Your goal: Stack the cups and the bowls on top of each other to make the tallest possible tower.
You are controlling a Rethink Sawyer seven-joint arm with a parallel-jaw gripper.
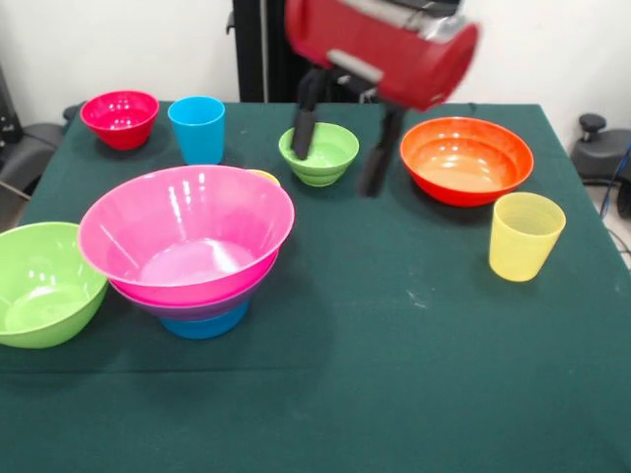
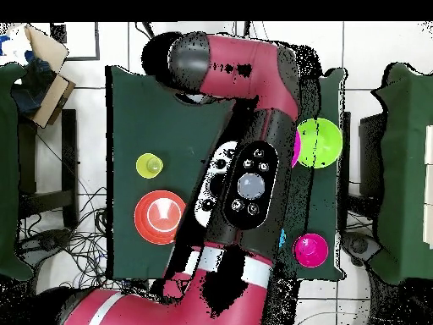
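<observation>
My gripper point(image 1: 341, 144) hangs open high over the near edge of the table. In the front view one black finger point(image 1: 304, 130) crosses the left side of the small green bowl point(image 1: 322, 155); the other stands right of it. The tower point(image 1: 187, 246) at the left is the big pink bowl nested in a purple one on a mid blue bowl point(image 1: 205, 321). An orange-yellow cup point(image 1: 264, 177) peeks out behind the tower. Loose on the table are the sky blue cup point(image 1: 197, 129), small red bowl point(image 1: 120, 117), orange bowl point(image 1: 465, 159), pale yellow cup point(image 1: 525, 236) and big lime bowl point(image 1: 41, 284). In the overhead view the arm point(image 2: 251, 182) hides the gripper.
The overhead view shows the orange bowl point(image 2: 160, 216), pale yellow cup point(image 2: 150, 165), lime bowl point(image 2: 321, 142) and small red bowl point(image 2: 310, 248) around the arm. The green tablecloth point(image 1: 394, 374) stretches to the near edge. The lime bowl overhangs the table's left edge in the front view.
</observation>
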